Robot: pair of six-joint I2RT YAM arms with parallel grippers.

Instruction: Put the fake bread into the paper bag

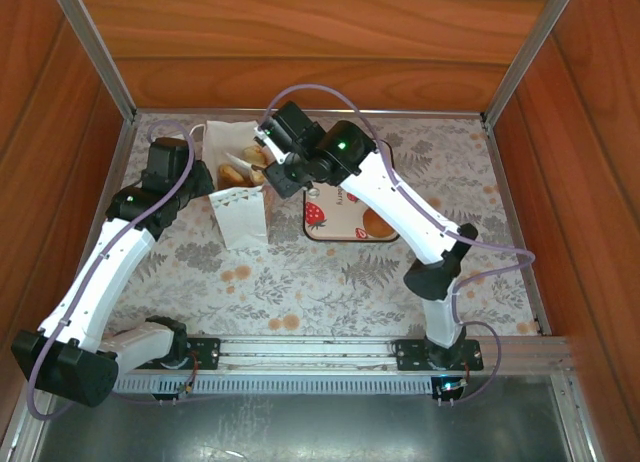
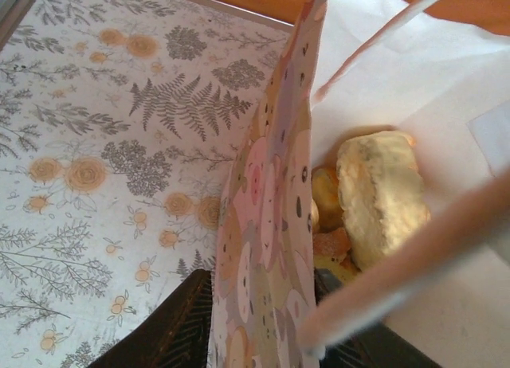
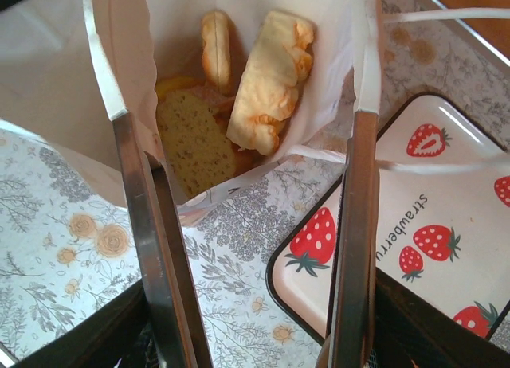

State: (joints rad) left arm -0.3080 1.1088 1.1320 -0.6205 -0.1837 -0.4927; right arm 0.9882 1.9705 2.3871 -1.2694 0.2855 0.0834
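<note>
Bread (image 3: pixel 267 81) in paper bag (image 1: pixel 240 217); left jaws release bag, right jaws clamp tongs (image 3: pixel 151 225)

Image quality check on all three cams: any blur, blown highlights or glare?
Left wrist: the cord handle nearest the lens is a soft smear, and the paper bag interior is washed out to near white. Right wrist: the toy pastries are sharp; the metal tongs carry streaky reflections. Top external: evenly lit, sharp, no harsh shadows.

Golden fake bread (image 3: pixel 267 73) heaped inside the upright, open-mouthed white paper bag (image 1: pixel 240 210) with speckled sides
</note>
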